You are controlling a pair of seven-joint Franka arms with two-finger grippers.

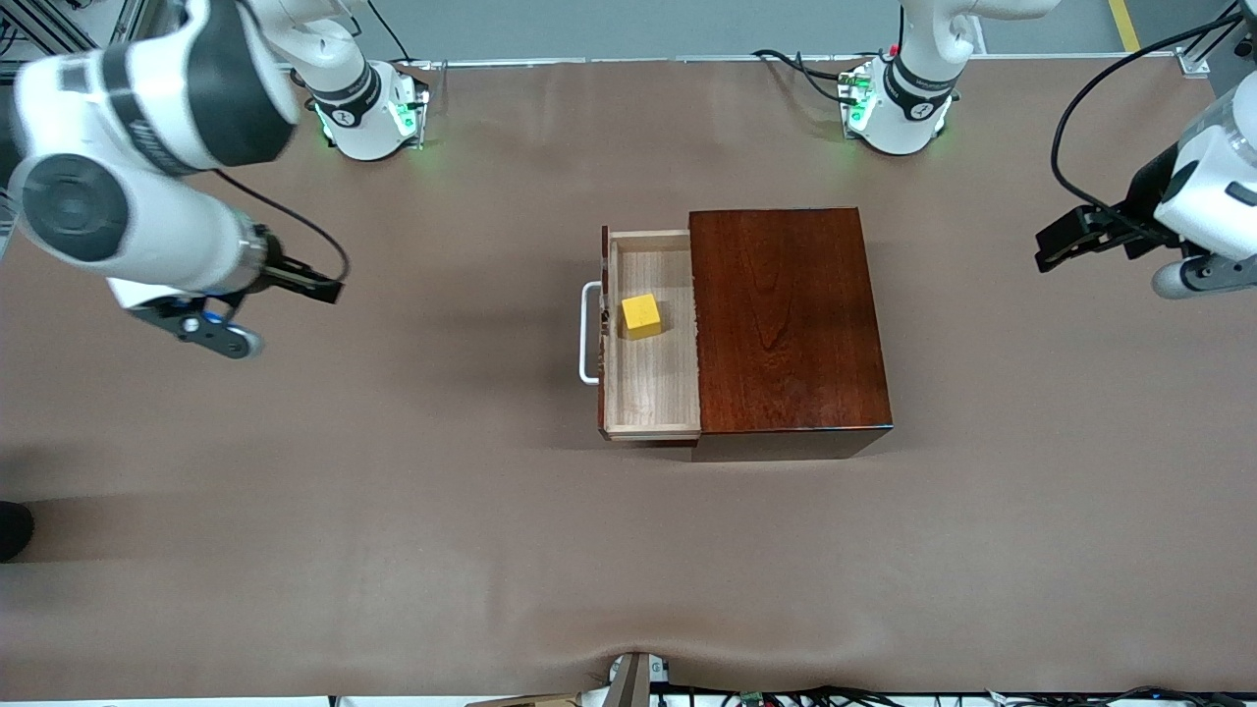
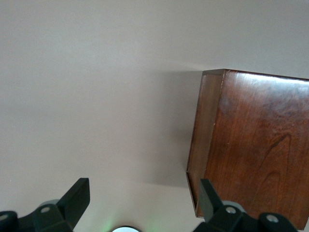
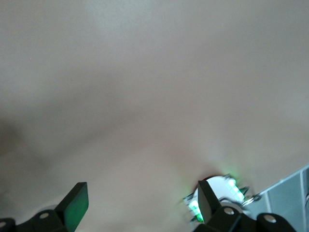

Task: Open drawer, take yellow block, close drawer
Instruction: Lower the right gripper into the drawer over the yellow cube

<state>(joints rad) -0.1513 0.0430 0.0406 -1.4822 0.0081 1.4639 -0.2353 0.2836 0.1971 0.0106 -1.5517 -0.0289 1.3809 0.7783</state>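
- The bench (image 1: 393, 511) is covered edge to edge in a plain, matte brown sheet that fills nearly the whole frame of the front view.
- A dark reddish-brown glossy wooden box (image 1: 786, 324) rests directly on it, just right of the frame's centre.
- The two white robot bases (image 1: 368, 118) (image 1: 899, 108), glowing green at the foot, stand along the bench's upper edge, one at upper left, one at upper right.
- At the bottom centre of the frame, a grey-and-white bracket pokes up at the sheet's edge.

A brown table (image 1: 393, 511) bears cables (image 1: 786, 695) along its nearer edge.
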